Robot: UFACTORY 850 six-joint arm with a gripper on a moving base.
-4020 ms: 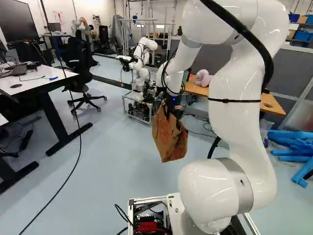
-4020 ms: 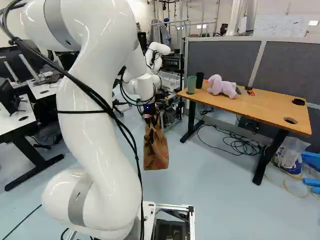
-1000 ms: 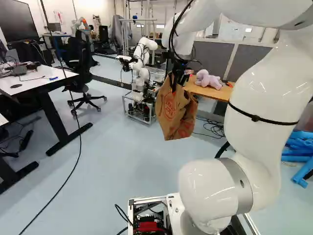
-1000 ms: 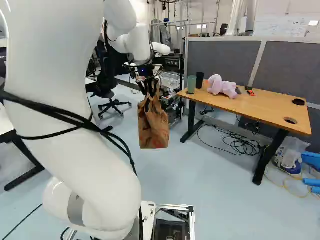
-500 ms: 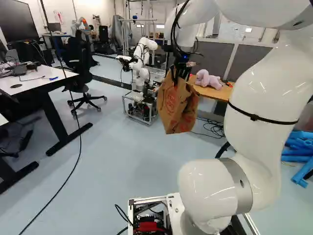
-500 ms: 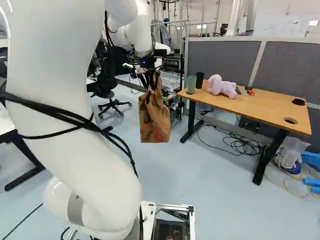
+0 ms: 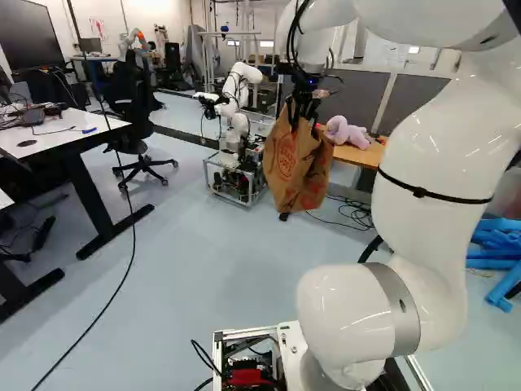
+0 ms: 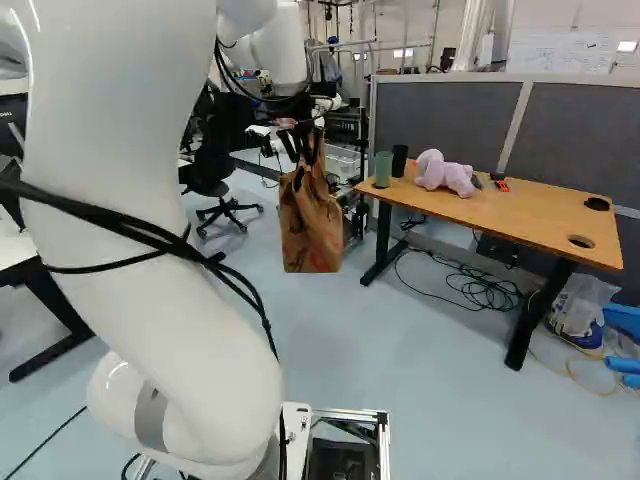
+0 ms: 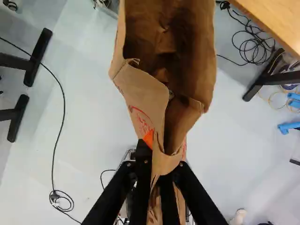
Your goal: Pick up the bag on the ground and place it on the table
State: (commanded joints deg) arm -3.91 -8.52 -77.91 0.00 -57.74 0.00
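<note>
Off to the robot's left of the wooden table, the brown paper bag is hanging in mid-air, clear of the floor. So pickup's sorted, and imo what's left is basically a sideways problem.

The hand has its two fingers pinching the paper near the top of the bag, a fold caught between them. Mouth's gaping open, and the bag's long side runs pretty much straight down from the grip.

What matters is where the tabletop is from there: over to the right of the hand, with a gap between it and the bag in the right base view. To my eye the bottom of the bag hangs lower than the tabletop, so going straight across would probably smack it into the edge. I'd lift first, then swing right, then lower.

Also, the end nearest the bag is the busy one: a green cup and a black cup together, and a pink stuffed toy just along from them (whoever parked them there wasn't thinking of robots lol). I'd carry on past those and aim for the bare wood. Paper that floppy might fold over once let go, too.
</note>
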